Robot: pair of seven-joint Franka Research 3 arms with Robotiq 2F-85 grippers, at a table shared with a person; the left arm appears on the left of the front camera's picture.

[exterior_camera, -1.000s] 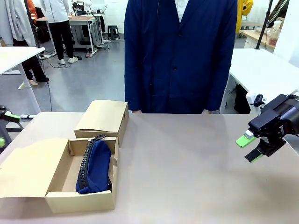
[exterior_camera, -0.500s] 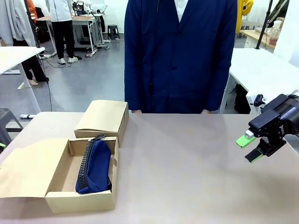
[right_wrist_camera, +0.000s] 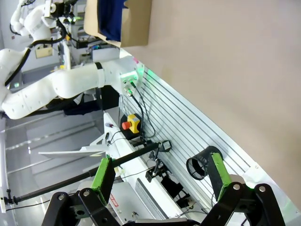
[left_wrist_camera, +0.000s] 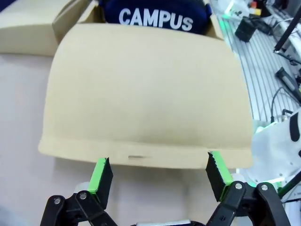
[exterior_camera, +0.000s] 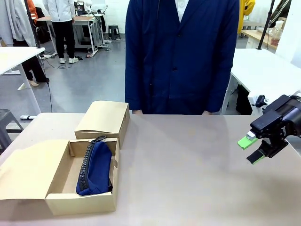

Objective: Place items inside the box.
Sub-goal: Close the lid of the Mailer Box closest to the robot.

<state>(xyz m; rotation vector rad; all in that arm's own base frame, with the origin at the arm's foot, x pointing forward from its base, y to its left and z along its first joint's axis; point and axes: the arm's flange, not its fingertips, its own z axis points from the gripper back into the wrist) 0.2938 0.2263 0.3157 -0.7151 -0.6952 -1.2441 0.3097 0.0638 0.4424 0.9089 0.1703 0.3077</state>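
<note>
The open cardboard box [exterior_camera: 81,203] sits at the table's left, its lid flap [exterior_camera: 28,170] folded out to the left. Inside lies the navy zip pencil case [exterior_camera: 96,168]; its "CAMPUS" lettering [left_wrist_camera: 155,19] reads in the left wrist view. My left gripper [left_wrist_camera: 158,173] is open, hovering at the outer edge of the lid flap [left_wrist_camera: 141,94], nothing between its fingers. My right gripper [exterior_camera: 251,149] hangs open and empty over the table's right edge, far from the box [right_wrist_camera: 134,21]. The grey pencil case, yellow knife, stapler and pen are out of view.
A second, closed cardboard box [exterior_camera: 103,117] stands just behind the open one. A person in a navy coat [exterior_camera: 181,56] stands at the far edge, hands out of sight. Bare tabletop [exterior_camera: 188,174] spans the middle and right.
My left gripper, seen at the front view's left edge a second ago, has drawn back out of that picture. The right arm, the box and the case have stayed put.
</note>
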